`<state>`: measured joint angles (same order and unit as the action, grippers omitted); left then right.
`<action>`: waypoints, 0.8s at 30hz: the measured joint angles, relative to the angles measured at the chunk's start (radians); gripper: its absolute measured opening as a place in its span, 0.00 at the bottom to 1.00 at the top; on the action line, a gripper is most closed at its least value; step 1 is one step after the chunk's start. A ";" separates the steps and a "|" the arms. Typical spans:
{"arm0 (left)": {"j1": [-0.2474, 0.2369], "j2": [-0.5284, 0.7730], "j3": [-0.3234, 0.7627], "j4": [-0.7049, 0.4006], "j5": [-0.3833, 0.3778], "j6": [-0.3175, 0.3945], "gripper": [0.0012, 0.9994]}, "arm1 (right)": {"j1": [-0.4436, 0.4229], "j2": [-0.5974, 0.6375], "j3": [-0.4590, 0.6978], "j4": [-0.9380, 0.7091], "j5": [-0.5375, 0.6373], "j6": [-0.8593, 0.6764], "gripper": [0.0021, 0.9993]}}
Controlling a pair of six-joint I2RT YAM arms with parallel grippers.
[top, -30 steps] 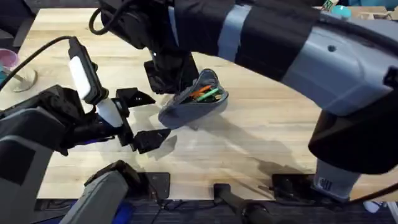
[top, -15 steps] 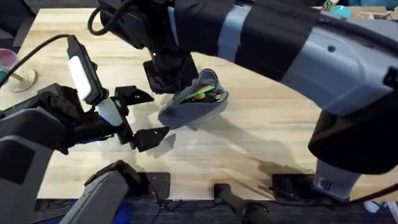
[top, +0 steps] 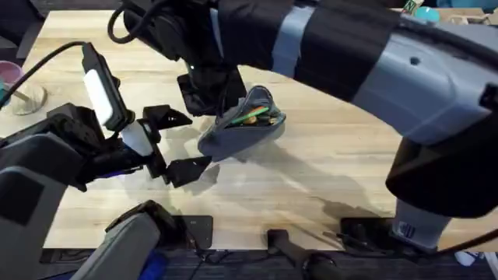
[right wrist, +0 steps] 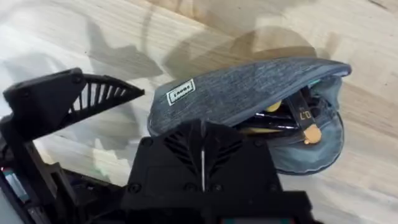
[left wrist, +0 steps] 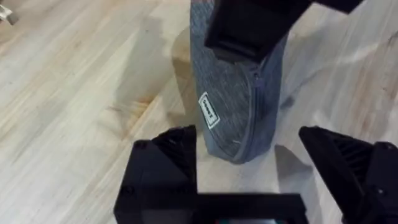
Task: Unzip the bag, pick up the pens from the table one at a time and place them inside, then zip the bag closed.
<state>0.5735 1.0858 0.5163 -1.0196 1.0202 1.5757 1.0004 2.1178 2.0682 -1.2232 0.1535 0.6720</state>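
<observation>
Table (top: pixel 327 179), light wood plank, lies bare around the grippers. Left gripper (top: pixel 177 141) has drifted slightly away from the bag (top: pixel 241 134), jaws spread wide and holding nothing, the bag's near end just beyond its fingertips. Right gripper (top: pixel 222 105) stays pinched on the bag's edge. Pens (top: pixel 250 117) already inside, so zipping remains.

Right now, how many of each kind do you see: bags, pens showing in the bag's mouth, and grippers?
Bag: 1
Pens showing in its mouth: at least 4, a green pen, an orange pen and some dark pens; others may be hidden
Grippers: 2, the left gripper and the right gripper
Total: at least 7
</observation>
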 joint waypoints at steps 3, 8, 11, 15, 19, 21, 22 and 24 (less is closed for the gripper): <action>-0.006 0.036 -0.009 0.036 0.028 0.000 1.00 | 0.000 0.000 0.000 0.002 0.000 0.000 0.03; -0.054 0.136 -0.014 0.080 0.055 -0.001 1.00 | 0.000 0.000 0.000 0.011 0.000 -0.003 0.03; -0.099 0.194 -0.015 0.119 0.064 -0.001 1.00 | 0.000 0.000 0.000 0.012 0.000 -0.008 0.03; -0.151 0.249 -0.016 0.161 0.080 -0.001 1.00 | 0.000 0.000 0.000 0.012 0.000 -0.015 0.03; -0.176 0.265 -0.018 0.189 0.088 -0.001 1.00 | 0.000 0.000 0.000 0.012 0.000 -0.019 0.03; -0.178 0.265 -0.018 0.198 0.090 -0.001 0.97 | 0.000 0.000 0.000 0.012 0.000 -0.019 0.03; -0.179 0.266 -0.018 0.202 0.092 -0.001 0.94 | 0.000 0.000 0.000 0.012 0.000 -0.019 0.03; -0.179 0.265 -0.018 0.207 0.094 -0.001 0.83 | 0.000 0.000 0.000 0.012 0.000 -0.019 0.03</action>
<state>0.3950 1.3512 0.4984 -0.8124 1.1139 1.5744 1.0002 2.1178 2.0682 -1.2114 0.1534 0.6533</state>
